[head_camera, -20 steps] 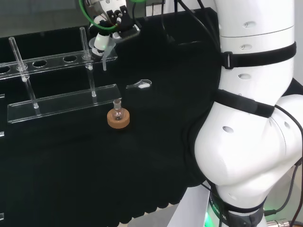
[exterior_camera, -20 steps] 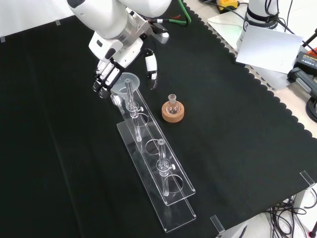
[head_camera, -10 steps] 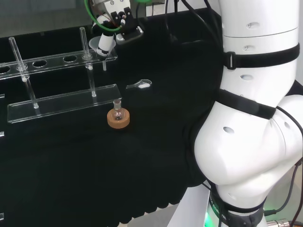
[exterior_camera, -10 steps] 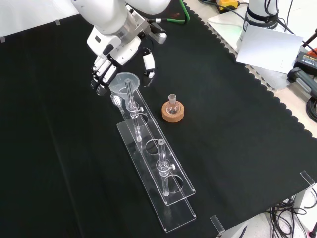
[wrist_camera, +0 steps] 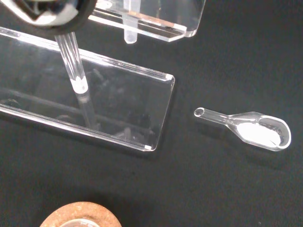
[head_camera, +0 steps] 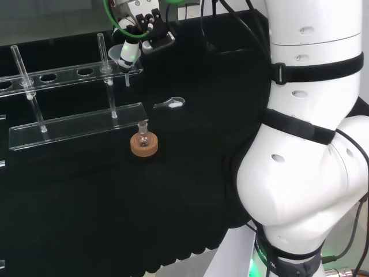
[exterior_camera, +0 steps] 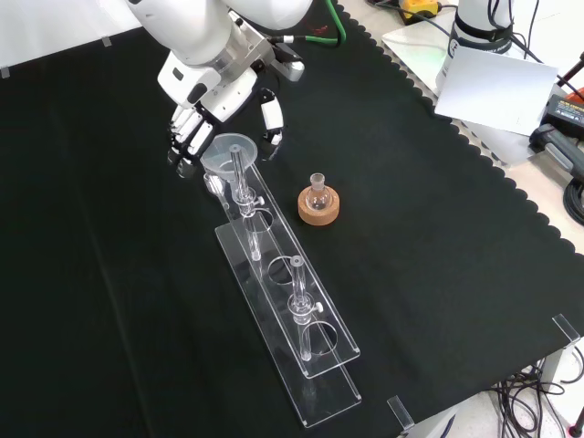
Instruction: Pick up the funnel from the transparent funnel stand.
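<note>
Compared with a second ago, hand (head_camera: 131, 51) sits slightly further right in head view, fingers open either side of funnel (head_camera: 120, 55) at the right end of the funnel stand (head_camera: 69, 75). Front view: open hand (exterior_camera: 196, 119) straddles the funnel (exterior_camera: 228, 148) cone from behind, thumb on the other side, funnel still seated at the stand's (exterior_camera: 301, 356) top end; flask on cork ring (exterior_camera: 318, 206) just beside. Wrist view: funnel stem (wrist_camera: 129, 34) pokes through the upper plate, glass spoon (wrist_camera: 253, 130) lies apart. Risk: tilted lift could jam the stem in its hole and drag the stand.
</note>
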Robot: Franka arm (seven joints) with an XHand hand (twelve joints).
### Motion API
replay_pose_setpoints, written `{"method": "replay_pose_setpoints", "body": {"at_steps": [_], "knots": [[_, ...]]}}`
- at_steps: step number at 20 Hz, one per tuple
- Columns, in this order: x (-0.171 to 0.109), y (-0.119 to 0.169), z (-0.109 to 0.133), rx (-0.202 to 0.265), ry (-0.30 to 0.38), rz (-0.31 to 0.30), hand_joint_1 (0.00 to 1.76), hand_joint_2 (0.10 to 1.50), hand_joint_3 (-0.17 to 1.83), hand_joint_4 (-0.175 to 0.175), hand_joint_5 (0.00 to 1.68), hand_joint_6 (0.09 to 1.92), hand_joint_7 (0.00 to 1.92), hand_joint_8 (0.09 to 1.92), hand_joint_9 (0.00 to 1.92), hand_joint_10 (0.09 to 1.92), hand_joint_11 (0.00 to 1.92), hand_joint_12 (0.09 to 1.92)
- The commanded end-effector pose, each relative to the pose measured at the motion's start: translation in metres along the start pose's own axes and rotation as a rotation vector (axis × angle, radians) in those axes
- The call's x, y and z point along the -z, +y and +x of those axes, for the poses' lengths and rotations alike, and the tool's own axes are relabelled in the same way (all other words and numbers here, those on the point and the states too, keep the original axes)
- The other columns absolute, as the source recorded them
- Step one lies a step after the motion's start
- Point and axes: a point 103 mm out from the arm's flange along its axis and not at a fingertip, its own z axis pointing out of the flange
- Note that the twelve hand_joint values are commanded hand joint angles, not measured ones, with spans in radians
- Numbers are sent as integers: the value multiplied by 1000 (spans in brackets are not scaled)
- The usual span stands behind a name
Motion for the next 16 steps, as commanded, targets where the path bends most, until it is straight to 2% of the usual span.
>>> {"method": "replay_pose_setpoints", "body": {"at_steps": [1, 5, 11, 12, 13, 16], "knots": [[0, 1, 1, 2, -5, 8, 802, 517, 696, 73, 195, 87, 0, 547, 232, 853, 336, 1527], [-2, 4, 2, 4, -12, 18, 804, 512, 710, 69, 198, 87, 5, 621, 371, 769, 349, 1518], [-5, 3, 3, 2, -28, -15, 809, 511, 726, 46, 278, 87, 122, 690, 528, 678, 360, 1509], [-5, 3, 3, -2, -32, -30, 810, 512, 727, 44, 291, 87, 137, 687, 543, 664, 362, 1508], [-4, 1, 2, -9, -40, -71, 815, 520, 728, 35, 352, 87, 213, 688, 592, 644, 375, 1495], [-1, -5, 4, -32, -70, -195, 865, 582, 733, 8, 630, 178, 574, 677, 824, 550, 494, 1404]]}}
